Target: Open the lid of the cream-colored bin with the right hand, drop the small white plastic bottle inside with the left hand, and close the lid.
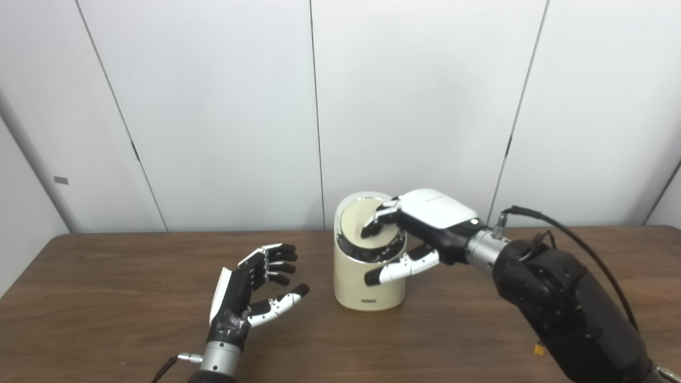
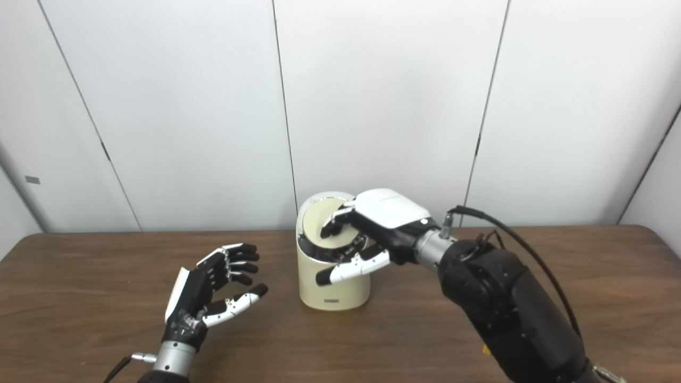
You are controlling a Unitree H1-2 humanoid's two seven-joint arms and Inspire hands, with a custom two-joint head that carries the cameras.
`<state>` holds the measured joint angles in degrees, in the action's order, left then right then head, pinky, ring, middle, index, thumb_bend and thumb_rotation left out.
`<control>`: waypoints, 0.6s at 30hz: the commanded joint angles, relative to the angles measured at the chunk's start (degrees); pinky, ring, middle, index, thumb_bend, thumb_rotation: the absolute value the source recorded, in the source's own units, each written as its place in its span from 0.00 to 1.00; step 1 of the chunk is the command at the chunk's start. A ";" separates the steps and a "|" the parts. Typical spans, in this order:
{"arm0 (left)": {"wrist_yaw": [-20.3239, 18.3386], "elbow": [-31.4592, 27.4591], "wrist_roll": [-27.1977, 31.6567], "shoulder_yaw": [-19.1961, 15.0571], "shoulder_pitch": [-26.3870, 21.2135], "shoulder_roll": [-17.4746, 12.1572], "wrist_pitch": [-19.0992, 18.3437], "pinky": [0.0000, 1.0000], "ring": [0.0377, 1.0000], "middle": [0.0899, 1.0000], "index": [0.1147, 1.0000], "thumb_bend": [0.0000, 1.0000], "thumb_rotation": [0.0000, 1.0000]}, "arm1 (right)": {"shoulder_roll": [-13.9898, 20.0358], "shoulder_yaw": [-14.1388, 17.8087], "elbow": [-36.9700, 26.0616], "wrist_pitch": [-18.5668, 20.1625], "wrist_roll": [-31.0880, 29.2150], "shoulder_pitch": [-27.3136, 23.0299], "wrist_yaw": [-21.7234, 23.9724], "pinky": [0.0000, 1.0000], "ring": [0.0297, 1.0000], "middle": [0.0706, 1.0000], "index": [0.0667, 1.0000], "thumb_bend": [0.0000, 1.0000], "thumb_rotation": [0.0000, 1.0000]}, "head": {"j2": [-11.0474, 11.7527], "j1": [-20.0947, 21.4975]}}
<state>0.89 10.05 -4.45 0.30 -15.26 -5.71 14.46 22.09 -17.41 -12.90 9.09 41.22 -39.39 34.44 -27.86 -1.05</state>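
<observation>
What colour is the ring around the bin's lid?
Shiny silver and black, around the cream lid; clearest in the left eye view.

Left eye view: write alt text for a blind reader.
The right hand presses its fingers on the lid of a cream-colored bin on a wooden table. The left hand waits open and empty beside it.

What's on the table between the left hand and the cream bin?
Nothing: in both eye views only bare wooden table lies between the open left hand and the cream bin. No white bottle shows there.
</observation>
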 commanded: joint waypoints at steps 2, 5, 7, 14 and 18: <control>0.01 -0.63 -0.27 -0.05 -2.65 -0.25 2.31 0.57 0.63 0.65 0.66 0.62 0.00 | 0.10 1.86 -2.26 0.17 -0.53 -2.66 -1.79 0.77 0.88 0.73 0.71 0.70 0.85 | -0.06 -0.04; -0.09 -0.74 -0.31 0.01 -2.62 -0.31 2.25 0.57 0.63 0.66 0.66 0.62 0.00 | -0.09 2.88 -2.58 0.50 -1.19 -2.37 -2.25 0.74 0.86 0.75 0.72 0.68 0.83 | -0.17 0.02; -0.15 -0.84 -0.10 -0.03 -2.62 -0.27 2.06 0.57 0.63 0.66 0.66 0.62 0.00 | -0.26 3.40 -2.31 0.05 -1.76 -2.15 -2.97 0.73 0.84 0.75 0.73 0.67 0.80 | -0.22 0.07; -0.38 -0.64 0.30 -0.11 -2.79 -0.36 2.40 0.57 0.63 0.66 0.66 0.63 0.00 | -4.24 7.81 -0.48 0.05 -4.63 1.53 -10.67 0.64 0.77 0.80 0.78 0.70 0.40 | -0.04 0.16; -0.76 -0.50 0.78 -0.29 -2.94 -0.69 2.72 0.56 0.62 0.66 0.66 0.63 0.00 | -8.53 12.97 3.04 -2.56 -10.34 4.96 -19.23 0.56 0.72 0.78 0.77 0.74 0.17 | -0.10 0.43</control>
<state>0.31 10.35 -4.22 0.31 -15.50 -5.84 14.61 13.47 -5.63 -9.47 8.39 32.49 -33.15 18.56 -27.95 -0.62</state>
